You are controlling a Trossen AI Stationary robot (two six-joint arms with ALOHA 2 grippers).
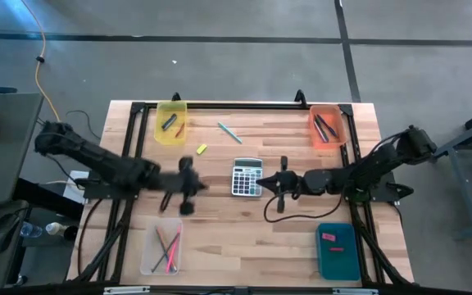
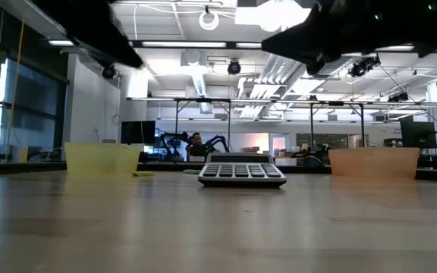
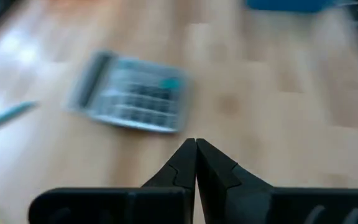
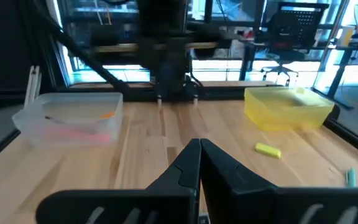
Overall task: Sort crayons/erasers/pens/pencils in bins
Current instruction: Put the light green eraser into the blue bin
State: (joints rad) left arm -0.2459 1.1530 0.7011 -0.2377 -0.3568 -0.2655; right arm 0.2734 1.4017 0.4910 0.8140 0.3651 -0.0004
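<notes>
Wooden table [image 1: 244, 238], everything placed off the grey calculator [image 1: 247, 177] sitting near its middle. Left arm [image 1: 88, 157] reaches in from the left side, left gripper [image 1: 204, 188] just left of the calculator, fingers pressed together, holding nothing. Right arm [image 1: 383, 162] reaches in from the right side, right gripper [image 1: 266, 182] just right of the calculator, fingers pressed together, empty too; the two tips face each other across the calculator.

Bins, one near each table corner. Teal bin [image 1: 337, 251] right of and nearer than the calculator, a small pink eraser [image 1: 329, 237] inside. Clear bin [image 1: 162, 248] left of and nearer than it, pencils [image 1: 169, 247] inside, pink, orange and green. Yellow bin [image 1: 170, 122] far-left of the calculator, with a dark stick and a red crayon [image 1: 179, 129] inside. Orange bin [image 1: 327, 126] far-right of it, dark pens [image 1: 325, 127] inside.

Loose on the table: teal pencil [image 1: 229, 132] beyond the calculator, lying diagonally. Yellow eraser [image 1: 201, 148] beyond and left of the calculator, near the yellow bin.
</notes>
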